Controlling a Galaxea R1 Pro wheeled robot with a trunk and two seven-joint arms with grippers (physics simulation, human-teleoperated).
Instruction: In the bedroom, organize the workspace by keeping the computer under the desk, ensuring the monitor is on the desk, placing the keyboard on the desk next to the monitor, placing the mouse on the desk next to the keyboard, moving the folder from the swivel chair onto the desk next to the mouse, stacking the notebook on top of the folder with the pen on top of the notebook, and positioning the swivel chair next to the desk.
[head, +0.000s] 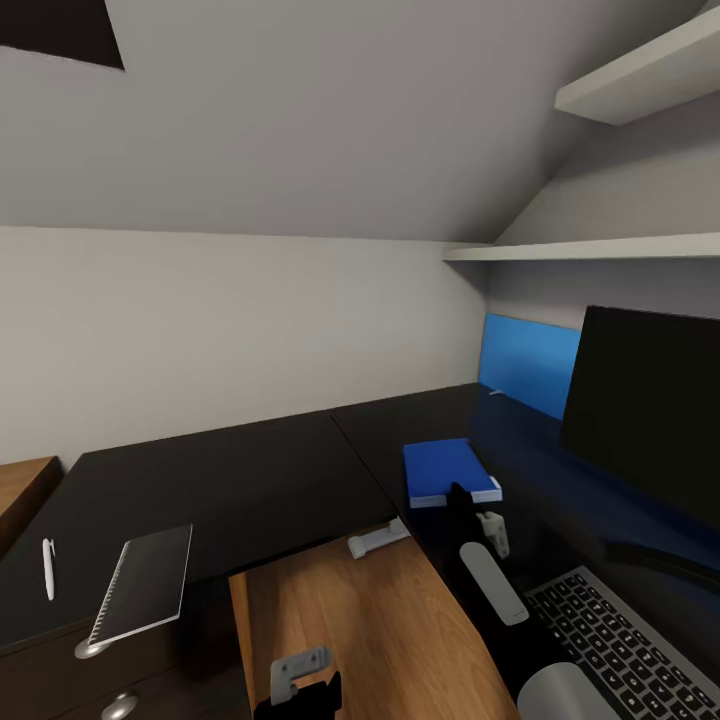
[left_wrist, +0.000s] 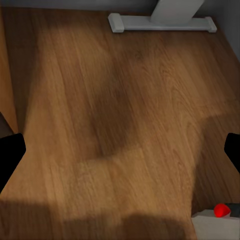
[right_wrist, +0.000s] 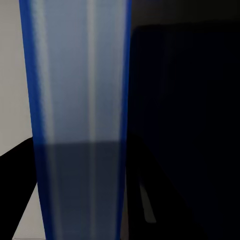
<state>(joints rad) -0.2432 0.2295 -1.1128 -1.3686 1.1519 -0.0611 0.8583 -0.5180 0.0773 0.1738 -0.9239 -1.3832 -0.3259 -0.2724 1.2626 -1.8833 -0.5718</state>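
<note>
Here the right gripper sits at the near edge of the blue folder, which is held up off the black desk in front of the monitor. In the right wrist view the folder's edge runs between dark finger shapes, so the gripper seems closed on it, though the contact itself is hard to make out. The keyboard is cut off at the frame's lower right. On the desk's left wing lie the notebook and, just beside it, the pen. The left gripper hangs low over the wood floor, its fingers wide apart and holding nothing. The desk's white foot is partly cropped.
</note>
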